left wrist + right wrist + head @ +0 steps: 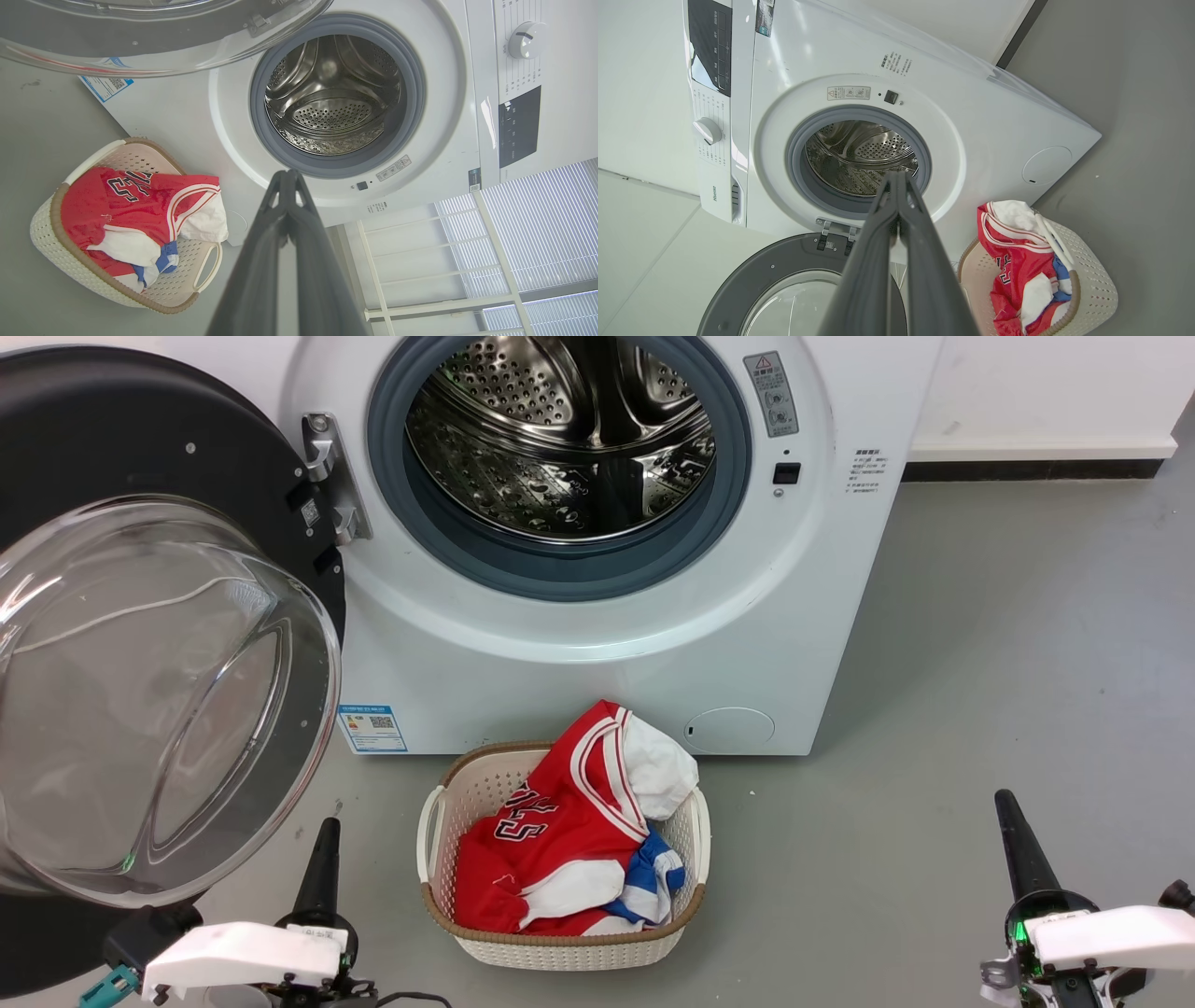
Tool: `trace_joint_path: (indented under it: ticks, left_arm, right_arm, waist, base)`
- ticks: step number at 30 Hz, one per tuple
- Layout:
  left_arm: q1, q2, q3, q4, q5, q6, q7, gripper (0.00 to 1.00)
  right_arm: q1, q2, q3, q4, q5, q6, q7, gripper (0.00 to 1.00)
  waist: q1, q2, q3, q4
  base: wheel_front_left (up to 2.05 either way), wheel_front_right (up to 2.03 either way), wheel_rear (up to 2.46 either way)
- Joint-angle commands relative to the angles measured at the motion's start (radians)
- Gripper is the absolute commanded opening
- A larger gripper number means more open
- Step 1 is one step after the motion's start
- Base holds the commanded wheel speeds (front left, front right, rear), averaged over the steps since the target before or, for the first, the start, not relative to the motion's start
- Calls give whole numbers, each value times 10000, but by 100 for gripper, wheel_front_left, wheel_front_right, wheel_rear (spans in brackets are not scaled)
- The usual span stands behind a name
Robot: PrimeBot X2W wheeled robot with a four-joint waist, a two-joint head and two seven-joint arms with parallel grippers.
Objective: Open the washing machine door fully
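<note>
Washing machine door [159, 644] is being seen swung wide at far left, hinged off the washing machine [579, 681]. Its rim is overhanging the left gripper [327, 831], whose fingers are being pressed together on nothing. Laundry basket [560, 943] is being flanked by both arms. Control dial [527, 39] is being shown from the left wrist. Right gripper [1005, 803], likewise clenched empty, is being bordered by open floor [980, 644].

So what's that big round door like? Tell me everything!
The washing machine door is a big, round, glossy black disc with a clear glass bowl bulging from its middle. It stands swung wide open at the left of the washing machine, held by a metal hinge. Nothing else seems to touch it.
</note>
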Motion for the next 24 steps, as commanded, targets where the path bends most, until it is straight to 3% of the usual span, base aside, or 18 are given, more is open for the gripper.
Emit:
trace_joint_path:
  ticks: [1,24]
  left_arm:
    - [-265,-1,55,-33,-216,-41,42,0]
    - [-575,-6,228,215,-2360,-219,561,0]
  right_arm:
    - [-227,-62,-23,-15,210,1,39,0]
    - [-615,-28,-130,349,2158,1,607,0]
  waist:
    - [0,0,1,1]
    - [0,0,40,15]
  base:
    - [0,0,0]
    - [0,0,0]
